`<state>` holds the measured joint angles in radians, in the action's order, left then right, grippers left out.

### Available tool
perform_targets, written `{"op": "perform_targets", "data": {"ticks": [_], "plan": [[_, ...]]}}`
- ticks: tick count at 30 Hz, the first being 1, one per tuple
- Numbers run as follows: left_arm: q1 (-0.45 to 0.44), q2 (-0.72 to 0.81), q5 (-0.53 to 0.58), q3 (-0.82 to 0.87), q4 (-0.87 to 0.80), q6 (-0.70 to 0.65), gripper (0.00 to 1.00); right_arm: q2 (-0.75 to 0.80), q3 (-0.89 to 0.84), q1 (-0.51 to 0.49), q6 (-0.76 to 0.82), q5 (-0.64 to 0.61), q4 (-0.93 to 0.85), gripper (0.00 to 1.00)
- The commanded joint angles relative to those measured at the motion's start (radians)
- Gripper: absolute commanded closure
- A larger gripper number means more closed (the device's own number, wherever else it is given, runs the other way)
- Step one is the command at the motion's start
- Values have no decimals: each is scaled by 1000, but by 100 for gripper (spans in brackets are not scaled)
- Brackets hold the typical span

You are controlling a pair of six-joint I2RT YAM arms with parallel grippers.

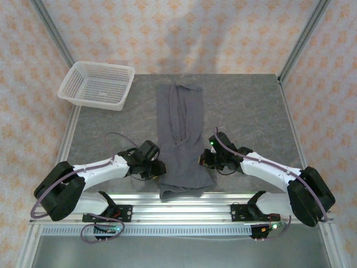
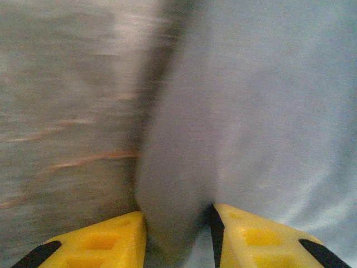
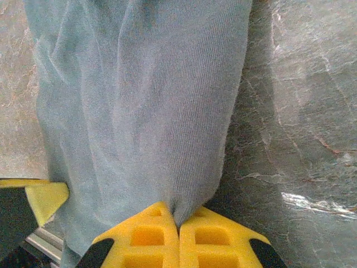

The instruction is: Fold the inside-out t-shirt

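Two pincers worked the near end of the t-shirt (image 1: 181,125), one on each long edge. The shirt lay on the tabletop (image 1: 251,111) as a long narrow strip, its sides already turned in, running from the far side toward me. Its near end spilled a little over the front edge between the arm bases.

The left pincer (image 1: 154,168) sat low at the shirt's left edge. In its wrist view the yellow fingers (image 2: 111,240) stood narrow with a bunched fold of grey cloth filling the gap between them. That picture was blurred, but the fingers were still part open and had not yet gripped the cloth. The right pincer (image 1: 207,158) was at the opposite edge, and from its wrist camera the two fingers met tight on a pinch of the hem, the cloth fanning away from them across the stone-patterned surface.

I read that matched pair of positions as the setup for lifting the near end and carrying it toward the far end to halve the strip. Taking both corners at the same level should keep the fold square.

The white basket (image 1: 92,102) stood at the far left corner, well apart from the shirt, and nothing lay in it.
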<state>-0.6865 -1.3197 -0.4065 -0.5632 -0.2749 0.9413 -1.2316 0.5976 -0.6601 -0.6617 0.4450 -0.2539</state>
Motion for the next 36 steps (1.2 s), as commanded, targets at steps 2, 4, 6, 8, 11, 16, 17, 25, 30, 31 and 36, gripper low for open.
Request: {"op": "perform_targets", "data": {"ticks": [2, 4, 6, 8, 11, 16, 17, 25, 30, 31, 36], "plan": [[-25, 14, -28, -40, 91, -31, 63, -8, -3, 1, -13, -32, -16, 100], [-25, -12, -25, -24, 108, -20, 61, -14, -1, 1, -14, -31, -18, 100], [-25, -33, -19, -17, 113, -16, 55, -17, 2, 1, -13, -28, -19, 100], [-25, -37, 12, -21, 84, -28, 50, -16, 4, 1, -12, -29, -22, 100], [-25, -46, 37, -27, 62, -42, 49, -16, 6, 1, -11, -34, -25, 100], [-25, -101, 11, -23, 102, -30, 56, -17, 7, 1, -16, -41, -29, 100], [-25, -105, 8, -21, 109, -25, 60, -17, 8, 1, -16, -40, -31, 100], [-25, -12, 38, -6, 43, -29, 100, 88, -62, -1, -64, -98, -59, 100], [-55, 76, 13, 1, 28, -7, 100, 222, -160, -34, -96, -101, -122, 100], [-64, 99, 26, -15, 1, -9, 100, 244, -167, -38, -101, -92, -133, 100], [-60, 178, 112, -114, -100, -22, 100, 327, -67, -33, -72, -145, -189, 100]]}}
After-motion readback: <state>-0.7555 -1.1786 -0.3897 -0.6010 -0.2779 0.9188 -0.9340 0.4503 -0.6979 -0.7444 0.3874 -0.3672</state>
